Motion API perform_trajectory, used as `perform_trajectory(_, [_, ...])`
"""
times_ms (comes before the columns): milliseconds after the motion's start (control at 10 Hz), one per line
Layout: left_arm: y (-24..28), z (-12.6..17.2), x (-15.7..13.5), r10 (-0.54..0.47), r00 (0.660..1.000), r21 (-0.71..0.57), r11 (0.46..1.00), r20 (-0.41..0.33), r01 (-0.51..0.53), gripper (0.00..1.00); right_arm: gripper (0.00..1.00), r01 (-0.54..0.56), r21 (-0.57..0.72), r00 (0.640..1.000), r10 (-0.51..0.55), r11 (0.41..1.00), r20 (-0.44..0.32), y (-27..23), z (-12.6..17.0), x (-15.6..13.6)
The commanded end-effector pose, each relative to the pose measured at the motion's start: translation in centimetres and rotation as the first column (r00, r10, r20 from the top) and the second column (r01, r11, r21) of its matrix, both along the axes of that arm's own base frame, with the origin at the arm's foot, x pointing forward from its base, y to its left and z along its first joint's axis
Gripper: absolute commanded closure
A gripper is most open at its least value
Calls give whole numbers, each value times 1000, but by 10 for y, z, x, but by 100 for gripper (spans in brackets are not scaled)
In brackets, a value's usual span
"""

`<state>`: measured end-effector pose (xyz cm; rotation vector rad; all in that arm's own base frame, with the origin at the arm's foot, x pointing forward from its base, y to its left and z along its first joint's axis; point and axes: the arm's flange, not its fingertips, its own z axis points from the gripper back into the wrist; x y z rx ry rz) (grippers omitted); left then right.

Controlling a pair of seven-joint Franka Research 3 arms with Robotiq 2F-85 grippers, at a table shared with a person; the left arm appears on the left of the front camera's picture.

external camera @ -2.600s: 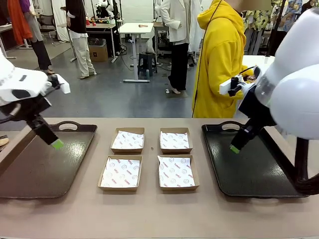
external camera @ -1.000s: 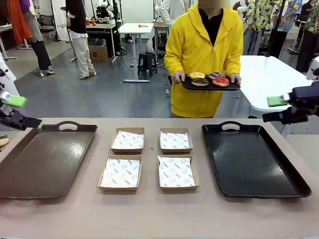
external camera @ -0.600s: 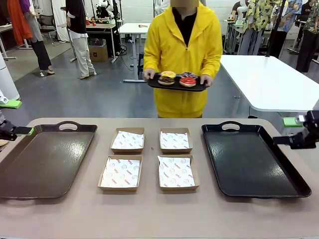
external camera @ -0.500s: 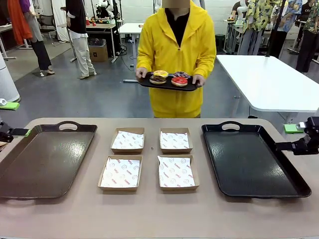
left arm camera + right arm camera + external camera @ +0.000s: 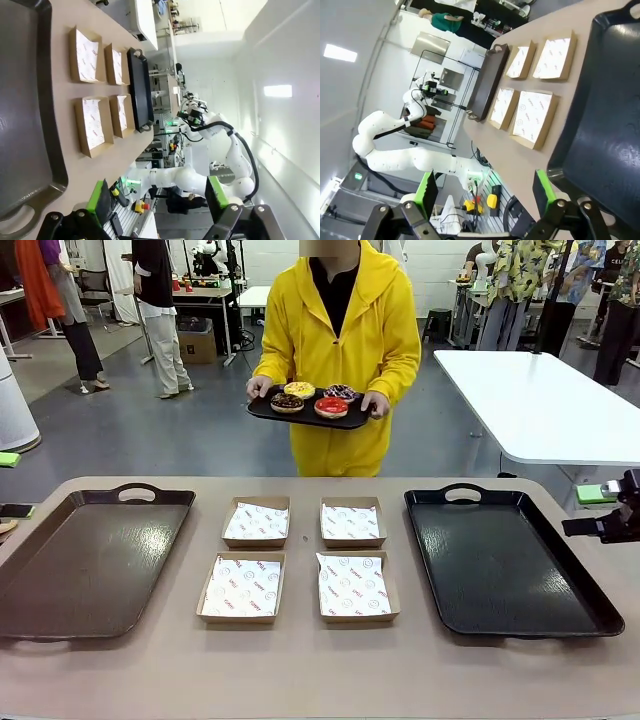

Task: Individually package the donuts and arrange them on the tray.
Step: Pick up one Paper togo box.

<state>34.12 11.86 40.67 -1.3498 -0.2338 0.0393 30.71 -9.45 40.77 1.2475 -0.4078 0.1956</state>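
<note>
Four ring donuts sit on a small black serving tray (image 5: 310,416) that a person in a yellow hoodie holds with both hands beyond the table's far edge: chocolate donut (image 5: 287,401), yellow donut (image 5: 299,390), purple donut (image 5: 341,392) and red donut (image 5: 331,407). A brown tray (image 5: 90,570) lies at the table's left and a black tray (image 5: 510,570) at its right. My left gripper (image 5: 10,485) hangs open at the left edge, holding nothing, and the wrist view shows the left gripper (image 5: 156,197) wide apart. My right gripper (image 5: 592,511) is open past the black tray's right rim, and the right gripper (image 5: 485,192) is bare too.
Four open cardboard boxes lined with printed paper stand in a square between the trays: box (image 5: 256,521), box (image 5: 352,522), box (image 5: 242,587), box (image 5: 356,586). A white table (image 5: 540,400) stands behind at the right. Other people stand far off in the room.
The person has walked left to behind the boxes and lowered the donut tray. Both grippers have drawn back outward to the table's side edges, still open.
</note>
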Motion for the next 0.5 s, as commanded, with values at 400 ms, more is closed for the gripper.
perform_trajectory(400, [2, 0, 0, 14, 1000, 11, 1000, -2, -14, 0, 0, 0, 0, 1000, 0, 1000, 0, 0, 0, 0])
